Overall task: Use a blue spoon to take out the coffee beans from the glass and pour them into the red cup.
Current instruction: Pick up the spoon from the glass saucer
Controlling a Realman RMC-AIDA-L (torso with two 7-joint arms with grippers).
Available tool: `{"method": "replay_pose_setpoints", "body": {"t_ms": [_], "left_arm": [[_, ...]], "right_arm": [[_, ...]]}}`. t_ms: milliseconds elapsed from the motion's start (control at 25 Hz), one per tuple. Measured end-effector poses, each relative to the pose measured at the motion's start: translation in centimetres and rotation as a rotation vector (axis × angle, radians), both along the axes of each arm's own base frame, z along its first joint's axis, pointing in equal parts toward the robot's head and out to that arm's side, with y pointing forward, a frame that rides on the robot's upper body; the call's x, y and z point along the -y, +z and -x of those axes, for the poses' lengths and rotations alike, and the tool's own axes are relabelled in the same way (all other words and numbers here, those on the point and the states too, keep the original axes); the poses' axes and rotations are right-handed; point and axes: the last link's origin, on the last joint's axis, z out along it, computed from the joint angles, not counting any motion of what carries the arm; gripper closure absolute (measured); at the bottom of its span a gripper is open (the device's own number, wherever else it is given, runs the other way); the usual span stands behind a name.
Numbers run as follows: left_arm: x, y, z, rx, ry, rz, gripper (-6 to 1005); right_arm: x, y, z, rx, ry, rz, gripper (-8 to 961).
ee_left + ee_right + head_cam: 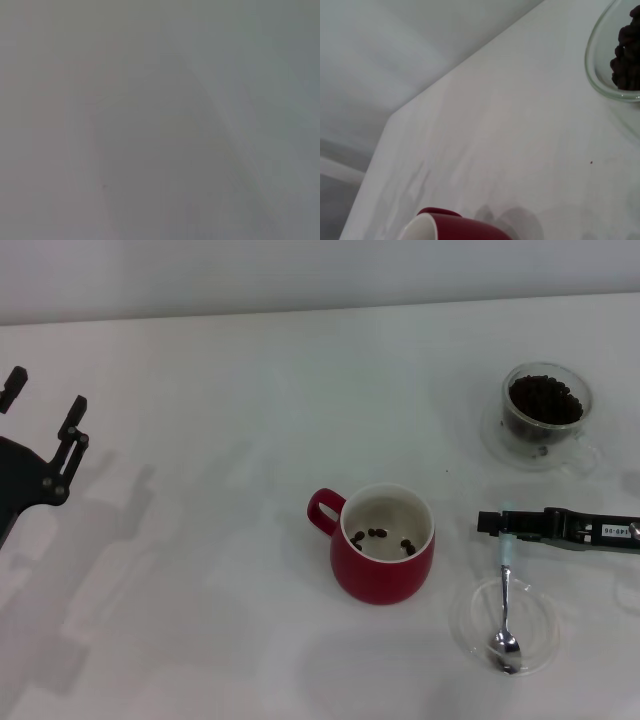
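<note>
The red cup (382, 558) stands mid-table with a few coffee beans (380, 535) on its white bottom; its rim also shows in the right wrist view (451, 224). The glass (546, 410), full of dark beans (544, 400), stands at the back right and shows in the right wrist view (605, 60). The blue spoon (506, 585) has its metal bowl resting in a flat clear dish (535, 625). Its pale handle passes through my right gripper (500, 523), which reaches in from the right and is still part open around it. My left gripper (42, 402) hangs open and empty at the far left.
The glass sits on a clear saucer (492, 438). The white table (220, 440) ends at a far edge by the wall. The left wrist view shows only blank surface.
</note>
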Motion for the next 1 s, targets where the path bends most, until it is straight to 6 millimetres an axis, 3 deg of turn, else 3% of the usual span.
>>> {"method": "replay_pose_setpoints", "body": {"t_ms": [320, 760, 880, 1000], "left_arm": [[0.03, -0.06, 0.01, -0.014, -0.001, -0.007, 452], [0.05, -0.08, 0.1, -0.015, 0.005, -0.008, 452], [0.02, -0.01, 0.15, -0.014, 0.009, -0.012, 452], [0.04, -0.05, 0.14, -0.012, 0.01, -0.012, 452]], "right_arm": [[-0.15, 0.13, 0.0, 0.003, 0.004, -0.009, 580], [-0.15, 0.27, -0.14, 0.004, -0.002, -0.02, 594], [-0.19, 0.17, -0.06, 0.006, 0.002, -0.015, 735], [-0.17, 0.11, -0.05, 0.009, 0.004, -0.009, 773]]}}
